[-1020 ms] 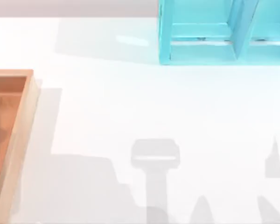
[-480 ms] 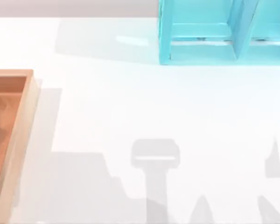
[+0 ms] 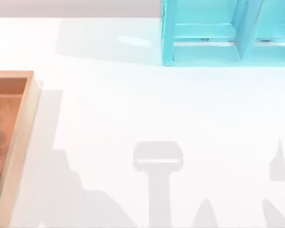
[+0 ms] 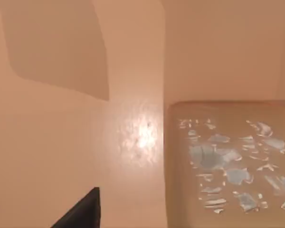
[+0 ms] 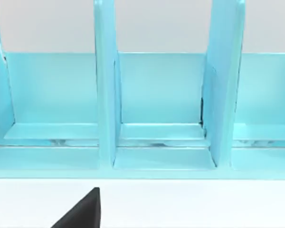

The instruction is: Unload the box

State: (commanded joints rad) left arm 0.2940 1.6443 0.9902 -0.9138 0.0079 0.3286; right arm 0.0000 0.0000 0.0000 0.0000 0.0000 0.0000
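Top view: box (image 3: 12,137) at the table's (image 3: 133,109) left edge, arm shadow beside it newly sloped. Left wrist view: left gripper (image 4: 80,213) inside box near flecked tan block (image 4: 228,166), grip width impossible to tell, likely nearing a first pick. Right gripper (image 5: 80,213) parked facing blue shelf (image 5: 156,95), grip likewise unclear.

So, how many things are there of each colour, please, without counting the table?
Orange-brown: 1, the box, at the table's left.
Turquoise: 1, the shelf, at the far right.
Tan with pale flecks: 1, a block lying inside the box.
Total: 3.
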